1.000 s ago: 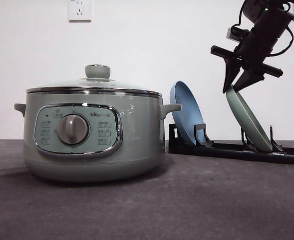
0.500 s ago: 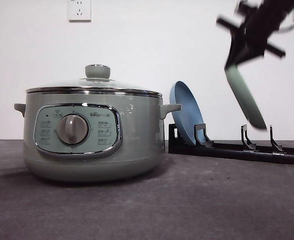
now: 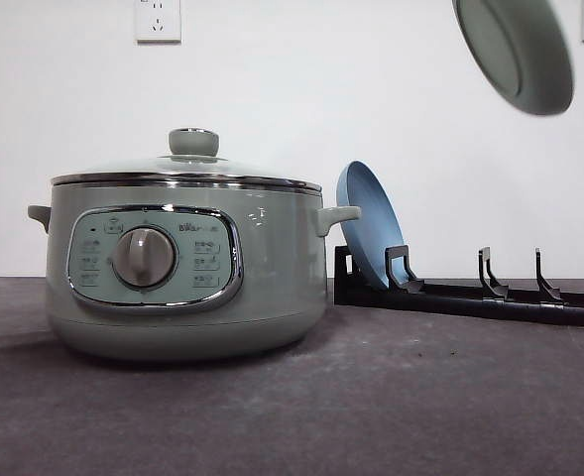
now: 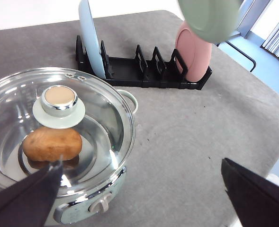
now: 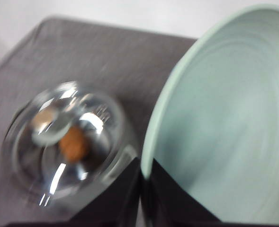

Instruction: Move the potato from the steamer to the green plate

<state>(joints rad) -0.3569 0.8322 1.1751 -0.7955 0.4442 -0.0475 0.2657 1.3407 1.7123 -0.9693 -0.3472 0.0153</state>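
The steamer (image 3: 182,258) stands on the left of the table with its glass lid (image 4: 58,127) on. Through the lid I see the potato (image 4: 51,144) lying inside, also blurred in the right wrist view (image 5: 74,144). The green plate (image 3: 515,50) hangs tilted high in the air at the upper right, above the rack. My right gripper (image 5: 144,177) is shut on the rim of the green plate (image 5: 224,118). My left gripper (image 4: 141,165) is open above the steamer's front edge, with nothing between its fingers.
A black dish rack (image 3: 470,293) stands right of the steamer, holding a blue plate (image 3: 371,233) next to the pot's handle and a pink plate (image 4: 193,54) at its far end. The table's edge (image 4: 267,94) runs past the rack.
The right gripper has lifted the green plate out of its rack slot and carried it upward; the plate now hangs at the top of the front view. The steamer has not moved.
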